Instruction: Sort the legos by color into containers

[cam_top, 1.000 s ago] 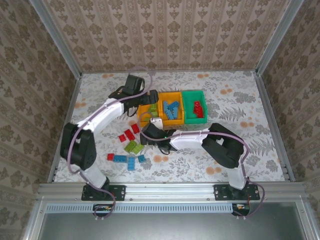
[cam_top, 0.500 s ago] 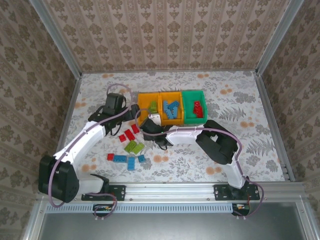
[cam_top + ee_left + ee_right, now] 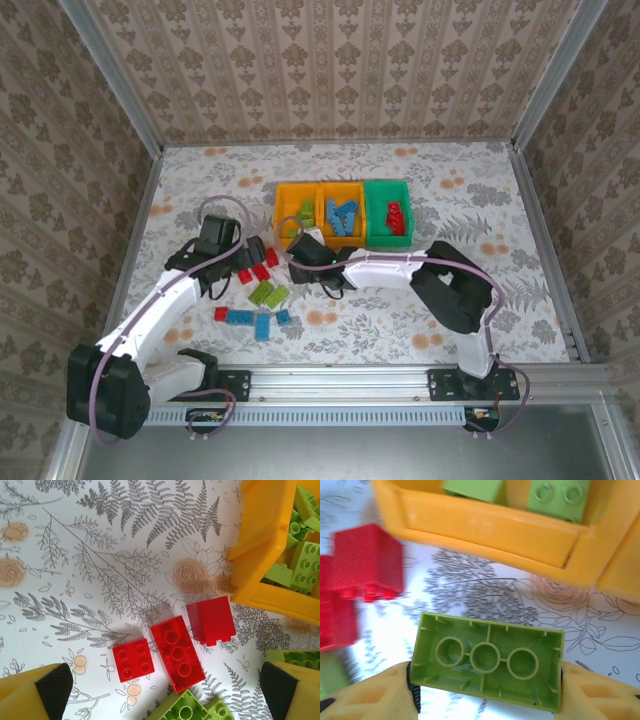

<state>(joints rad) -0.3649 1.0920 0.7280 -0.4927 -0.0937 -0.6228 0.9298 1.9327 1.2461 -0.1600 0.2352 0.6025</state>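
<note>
1. Clamped in the right end effector (image 3: 485, 682): lime lego (image 3: 487, 662), lengthwise across the jaws.
2. Just ahead of it: orange-yellow container (image 3: 485, 527), already holding lime legos (image 3: 555, 495).
3. Gaping wide, left end effector (image 3: 165, 692), directly over red legos (image 3: 177, 652).

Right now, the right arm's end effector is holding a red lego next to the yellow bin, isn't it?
Not quite: the colour is wrong. The right end effector is holding a lime green lego, not a red one, next to the yellow bin. The right wrist view shows it.
</note>
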